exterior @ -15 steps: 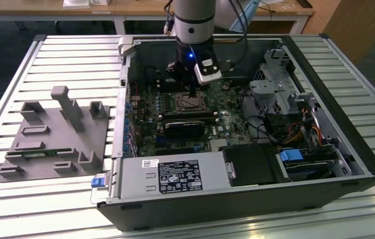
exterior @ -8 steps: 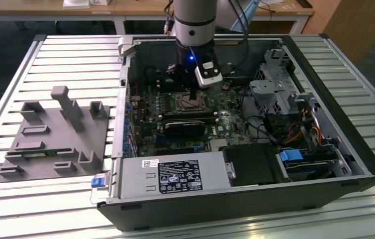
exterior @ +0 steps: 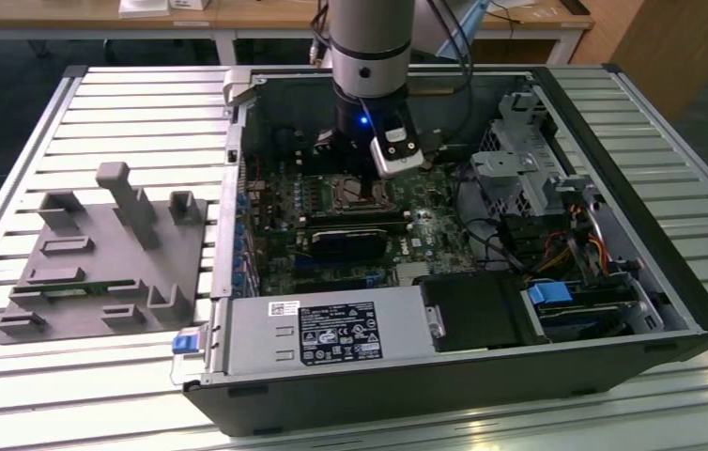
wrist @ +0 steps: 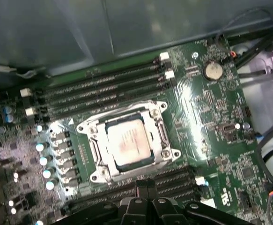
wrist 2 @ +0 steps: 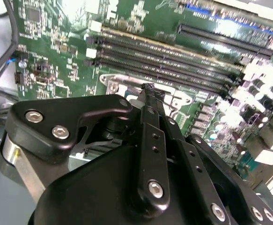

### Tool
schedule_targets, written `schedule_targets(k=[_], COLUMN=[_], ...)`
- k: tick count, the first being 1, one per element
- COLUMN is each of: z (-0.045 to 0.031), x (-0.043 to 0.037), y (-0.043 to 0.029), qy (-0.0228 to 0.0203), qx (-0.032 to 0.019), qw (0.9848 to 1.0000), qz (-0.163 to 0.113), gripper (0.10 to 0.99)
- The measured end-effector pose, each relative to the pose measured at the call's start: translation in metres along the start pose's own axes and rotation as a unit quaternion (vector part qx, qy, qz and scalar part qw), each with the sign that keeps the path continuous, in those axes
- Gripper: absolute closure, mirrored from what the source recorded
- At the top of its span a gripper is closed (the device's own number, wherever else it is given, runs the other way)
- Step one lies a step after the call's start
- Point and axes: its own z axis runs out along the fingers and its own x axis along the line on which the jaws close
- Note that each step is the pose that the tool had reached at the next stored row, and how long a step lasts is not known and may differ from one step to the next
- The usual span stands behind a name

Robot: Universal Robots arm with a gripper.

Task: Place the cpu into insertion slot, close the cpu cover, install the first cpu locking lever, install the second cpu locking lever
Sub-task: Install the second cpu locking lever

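Exterior view. An open computer case [exterior: 454, 310] lies on a slatted table [exterior: 116, 103], with a grey fixture block [exterior: 103, 258] at about nine o'clock from it. The arm stands over the motherboard [exterior: 329, 235], and the gripper [exterior: 351, 155] hangs just above the insertion slot [exterior: 357, 193], at roughly twelve o'clock of the board. A black rectangular block [exterior: 351, 246] lies at six o'clock from the socket.

Second wrist view. The gripper's black fingers [wrist 2: 148, 101] are pressed together with nothing between them, their tip poised just over the silvery edge of the socket area [wrist 2: 115, 84]. The long black memory slots [wrist 2: 173, 61] run beyond it at about one o'clock.

First wrist view. The cpu [wrist: 128, 142] sits in the insertion slot, its dull silver top squarely within the rim. The cpu cover [wrist: 127, 143] appears to be lying flat around it, its window framing the chip. The closed fingertips [wrist: 146, 187] show at six o'clock from the socket, near it but apart. Memory slots [wrist: 103, 89] flank the socket at twelve and six o'clock.

State of the task. By these views, the chip is placed and the cover looks down. Whether either locking lever is latched cannot be told; the levers are not clearly distinguishable, so that part is judged outstanding.
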Motion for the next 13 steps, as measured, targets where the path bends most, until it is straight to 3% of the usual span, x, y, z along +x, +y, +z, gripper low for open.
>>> schedule_targets(k=[13], z=[0.0074], x=[0.0027], y=[-0.0044], qy=[0.0018], qx=[-0.0022], qw=[0.9994], qz=[-0.033], gripper=[0.984])
